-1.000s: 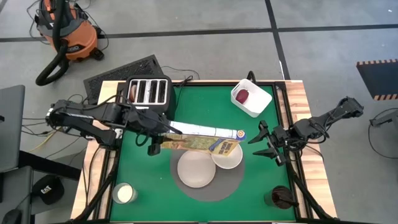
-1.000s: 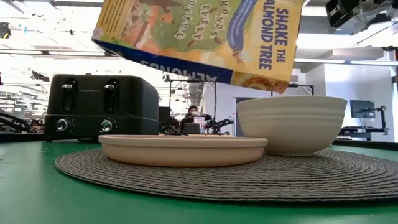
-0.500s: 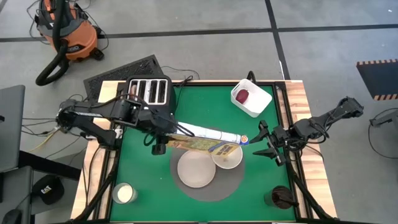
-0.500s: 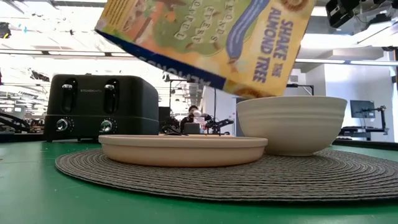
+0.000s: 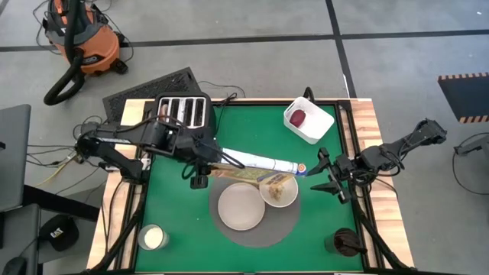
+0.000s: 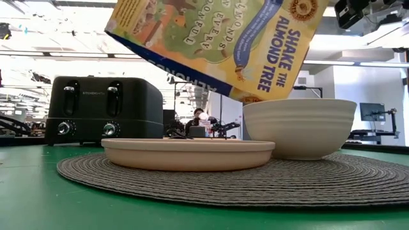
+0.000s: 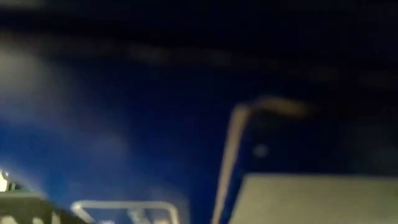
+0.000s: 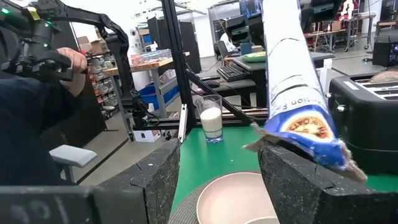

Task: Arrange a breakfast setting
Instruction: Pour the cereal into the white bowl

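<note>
— Item: cereal box [image 6: 217, 45], low view?
— We log its upper part as cut off by the frame edge

— Item: left wrist view?
— We record only a dark blue blur; the left gripper's fingers we cannot make out

— Item: bowl [image 6: 299, 126] contents, low view?
— Hidden behind its wall

Cereal box [image 5: 256, 169]: tipping steeper than a second ago, its open corner now dipping to the rim of the white bowl [image 5: 279, 190].
Bowl contents: brown cereal [image 5: 278, 186] now lying inside, where a second ago the bowl was showing white.
Left gripper [image 5: 200, 163]: shifting slightly toward the bowl, clamping the box's rear end.
</note>
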